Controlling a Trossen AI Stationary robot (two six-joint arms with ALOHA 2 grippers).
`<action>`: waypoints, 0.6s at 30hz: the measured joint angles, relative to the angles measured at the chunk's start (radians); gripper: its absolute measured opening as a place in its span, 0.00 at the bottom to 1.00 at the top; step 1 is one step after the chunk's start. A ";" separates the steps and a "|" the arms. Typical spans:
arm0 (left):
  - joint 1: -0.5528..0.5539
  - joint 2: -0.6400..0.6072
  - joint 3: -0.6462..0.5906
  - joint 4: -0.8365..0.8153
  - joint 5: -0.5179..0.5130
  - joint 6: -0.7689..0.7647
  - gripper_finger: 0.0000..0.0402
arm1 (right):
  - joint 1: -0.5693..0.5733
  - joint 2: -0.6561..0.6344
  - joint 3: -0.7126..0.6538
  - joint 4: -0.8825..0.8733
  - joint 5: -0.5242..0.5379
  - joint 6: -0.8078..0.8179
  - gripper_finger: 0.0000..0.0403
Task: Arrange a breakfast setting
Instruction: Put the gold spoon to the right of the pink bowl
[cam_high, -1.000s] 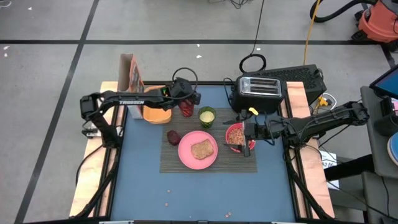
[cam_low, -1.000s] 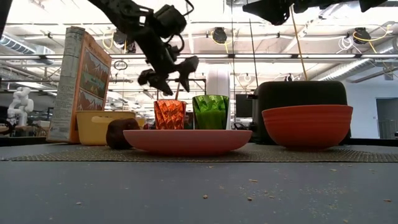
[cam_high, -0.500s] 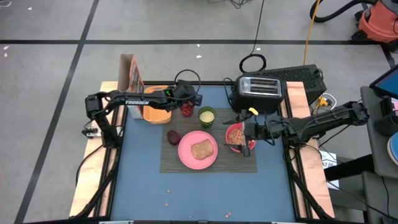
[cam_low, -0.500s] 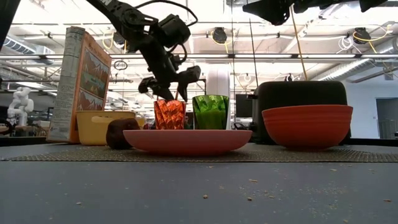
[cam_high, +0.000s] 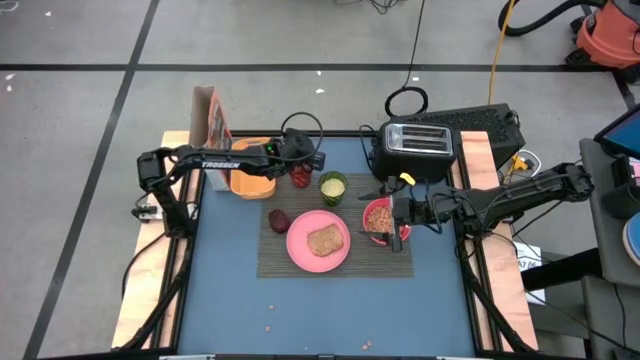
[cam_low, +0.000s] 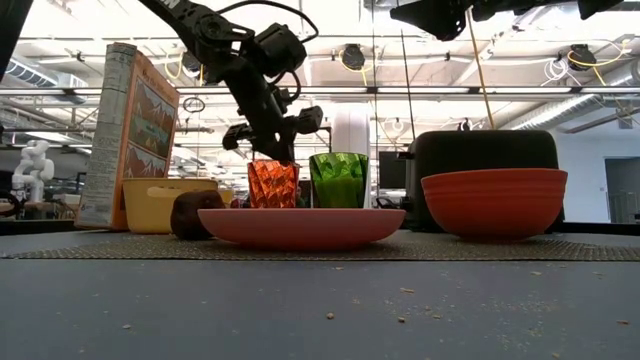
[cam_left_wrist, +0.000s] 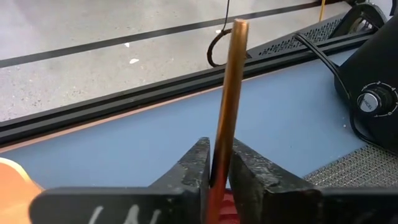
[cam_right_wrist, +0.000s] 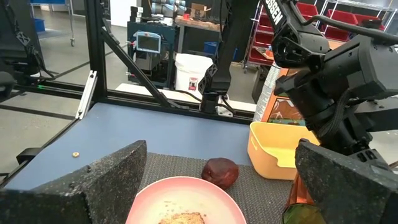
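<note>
The blue table (cam_high: 330, 290) carries a dark woven placemat (cam_high: 370, 258) near its middle. Behind the placemat stand a black toaster (cam_high: 417, 147) on the right and a cereal box (cam_high: 209, 115) with a yellow tub (cam_high: 250, 183) on the left.

The left arm reaches across from the left side, and its gripper (cam_low: 268, 140) hangs just above the red tumbler (cam_low: 273, 184), its jaws closed on a thin copper-coloured stick (cam_left_wrist: 227, 93) that points down into the tumbler. The right arm stretches in from the right, its gripper (cam_high: 395, 215) held over the bowl (cam_high: 381, 217) with the fingers (cam_right_wrist: 93, 180) spread wide apart and gripping nothing.

On the placemat the flat pink plate (cam_high: 318, 240) sits in the middle with the toast slice (cam_high: 324, 240) on it. The deeper bowl lies to its right. The dark-red fruit (cam_high: 280, 219) rests just beside the plate's left rim. The tumbler and the small green cup (cam_high: 332, 185) stand side by side along the placemat's far edge.
</note>
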 joint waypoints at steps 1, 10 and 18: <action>0.000 0.000 0.000 0.000 0.000 0.000 0.13 | 0.000 0.000 0.000 0.000 0.000 0.000 0.98; -0.020 -0.001 0.000 0.000 0.001 0.002 0.09 | 0.000 0.000 0.000 0.000 0.000 0.000 0.98; -0.037 -0.050 0.000 -0.014 0.010 0.010 0.08 | 0.000 0.000 0.000 0.000 0.000 0.000 0.98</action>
